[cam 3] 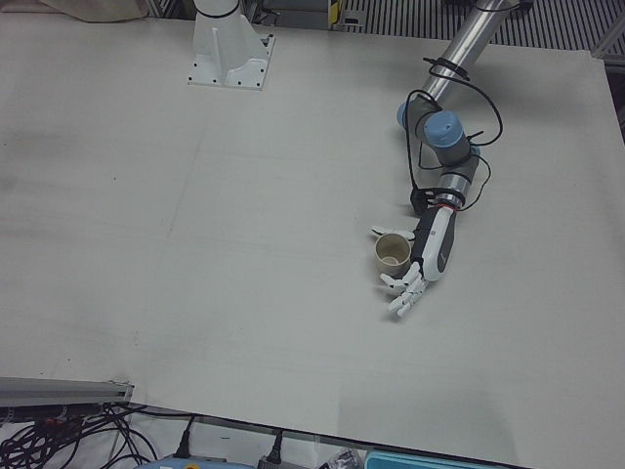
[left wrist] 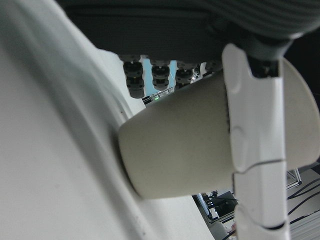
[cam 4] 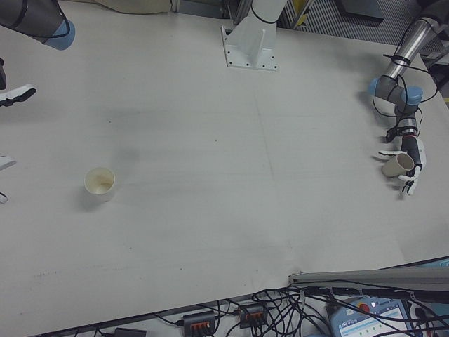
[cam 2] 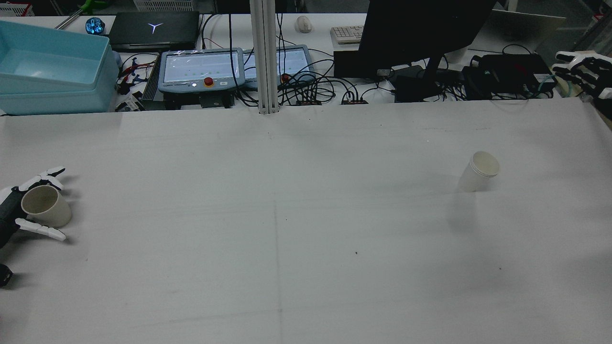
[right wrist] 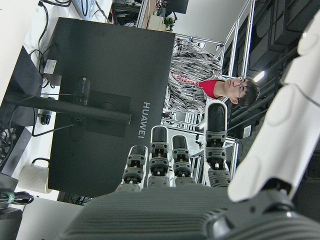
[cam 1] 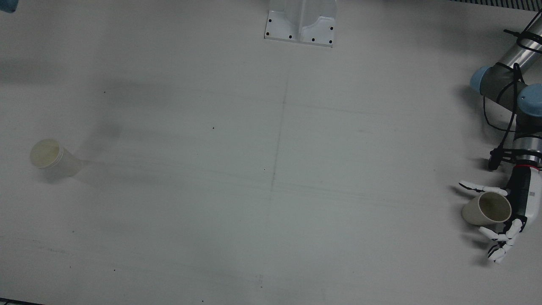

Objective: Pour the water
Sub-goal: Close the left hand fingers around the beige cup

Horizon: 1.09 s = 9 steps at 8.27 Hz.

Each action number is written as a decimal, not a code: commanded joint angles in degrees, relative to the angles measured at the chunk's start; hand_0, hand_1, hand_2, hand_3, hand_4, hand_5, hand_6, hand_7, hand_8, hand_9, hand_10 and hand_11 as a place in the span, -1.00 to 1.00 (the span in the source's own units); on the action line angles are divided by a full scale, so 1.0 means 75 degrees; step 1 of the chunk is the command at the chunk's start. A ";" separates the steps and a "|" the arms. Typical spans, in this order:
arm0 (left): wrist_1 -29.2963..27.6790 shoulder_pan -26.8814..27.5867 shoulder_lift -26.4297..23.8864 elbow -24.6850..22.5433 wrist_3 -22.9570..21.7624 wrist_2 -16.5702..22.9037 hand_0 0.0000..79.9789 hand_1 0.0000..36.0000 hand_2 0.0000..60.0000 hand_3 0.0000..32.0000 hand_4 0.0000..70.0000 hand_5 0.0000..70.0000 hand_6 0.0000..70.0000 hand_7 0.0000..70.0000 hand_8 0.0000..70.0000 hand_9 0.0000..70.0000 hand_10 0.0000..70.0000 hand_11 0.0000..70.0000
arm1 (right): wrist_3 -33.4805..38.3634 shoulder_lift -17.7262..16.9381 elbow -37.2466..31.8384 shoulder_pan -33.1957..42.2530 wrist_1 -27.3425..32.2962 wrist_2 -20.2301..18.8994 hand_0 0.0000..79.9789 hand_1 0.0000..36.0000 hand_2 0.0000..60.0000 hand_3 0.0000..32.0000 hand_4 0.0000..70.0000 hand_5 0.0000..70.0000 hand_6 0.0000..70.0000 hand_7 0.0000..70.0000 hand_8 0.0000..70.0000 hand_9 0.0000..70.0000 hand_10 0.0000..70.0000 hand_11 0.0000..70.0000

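A beige paper cup [cam 1: 487, 208] [cam 2: 45, 206] [cam 3: 394, 254] stands on the white table at the robot's far left. My left hand [cam 1: 525, 199] [cam 2: 7, 210] [cam 3: 432, 256] is beside it, with the thumb on one side of the cup and the outstretched fingers on the other. In the left hand view the cup [left wrist: 185, 145] fills the space before the palm, its base on the table. A second paper cup [cam 1: 48, 155] [cam 2: 479, 171] [cam 4: 100, 183] stands upright and alone on the robot's right half. My right hand [cam 2: 581, 67] hovers off the table's far right corner, fingers apart and holding nothing.
The white arm pedestal [cam 1: 300, 23] is bolted at the table's robot-side edge. Beyond the opposite edge are a blue bin [cam 2: 48, 71], teach pendants [cam 2: 201, 69], cables and a black monitor [cam 2: 420, 28]. A person [right wrist: 200, 82] shows behind the monitor in the right hand view.
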 commanded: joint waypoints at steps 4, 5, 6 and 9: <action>0.0129 0.0118 -0.0006 -0.0090 -0.0038 -0.0200 0.77 -0.28 -1.00 -1.00 0.62 1.00 -0.71 -0.59 -0.71 -0.77 -0.67 -0.48 | 0.0035 -0.0152 0.0008 -0.0014 0.0008 0.0000 0.30 -0.65 -1.00 -1.00 0.02 0.16 -0.63 -0.37 -0.41 -0.37 -0.70 -0.55; 0.0177 0.0118 -0.0006 -0.0102 -0.0050 -0.0212 0.83 -0.26 -1.00 -1.00 0.90 1.00 -0.67 -0.57 -0.70 -0.76 -0.65 -0.46 | 0.0035 -0.0152 0.0008 -0.0002 0.0008 0.0000 0.30 -0.65 -1.00 -1.00 0.02 0.16 -0.63 -0.37 -0.41 -0.37 -0.70 -0.55; 0.0189 0.0107 -0.0006 -0.0102 -0.0062 -0.0305 0.98 0.11 -0.80 -1.00 1.00 1.00 -0.59 -0.48 -0.66 -0.73 -0.60 -0.39 | 0.0035 -0.0152 0.0008 0.0010 0.0008 0.0011 0.30 -0.64 -1.00 -1.00 0.03 0.16 -0.63 -0.37 -0.41 -0.37 -0.69 -0.55; 0.0177 0.0106 0.0006 -0.0114 -0.0132 -0.0306 0.42 0.87 1.00 -1.00 1.00 1.00 -0.53 -0.43 -0.65 -0.71 -0.57 -0.34 | 0.0047 -0.0152 0.0008 0.0021 0.0008 0.0000 0.30 -0.64 -1.00 -1.00 0.04 0.17 -0.63 -0.37 -0.41 -0.37 -0.70 -0.55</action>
